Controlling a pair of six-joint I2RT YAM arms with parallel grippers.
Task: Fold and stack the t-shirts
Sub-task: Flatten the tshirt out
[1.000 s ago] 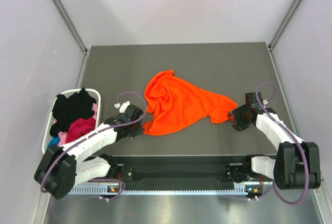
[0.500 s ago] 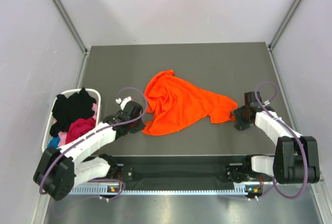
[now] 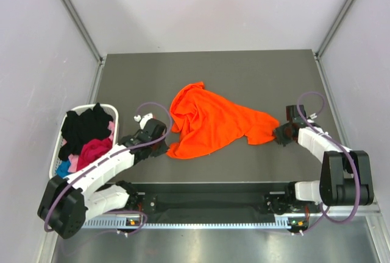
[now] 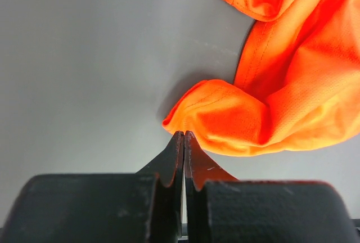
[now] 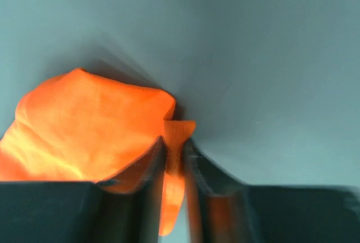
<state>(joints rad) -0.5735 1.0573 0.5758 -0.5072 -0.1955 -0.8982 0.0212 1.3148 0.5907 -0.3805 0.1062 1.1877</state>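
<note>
An orange t-shirt (image 3: 210, 123) lies crumpled in the middle of the dark table (image 3: 244, 71). My left gripper (image 3: 164, 148) is shut, and its tips (image 4: 184, 134) hover just above the shirt's near left corner (image 4: 225, 116) with no cloth visible between them. At the shirt's right tip, my right gripper (image 3: 278, 134) has closed on a narrow strip of orange cloth (image 5: 179, 136) that fills the gap between its fingers (image 5: 174, 139). More t-shirts, black (image 3: 85, 126), magenta (image 3: 94, 150) and blue (image 3: 63, 167), are piled in a basket at the left.
The white basket (image 3: 114, 108) stands on the table at its left edge, beside the left arm. Pale walls close in the table at the left, right and back. The arm bases and a cable rail run along the near edge.
The left gripper, shut throughout, has risen a little by the shirt's corner. The right gripper has moved onto the shirt's right tip and closed on it. The shirt itself has hardly shifted.
</note>
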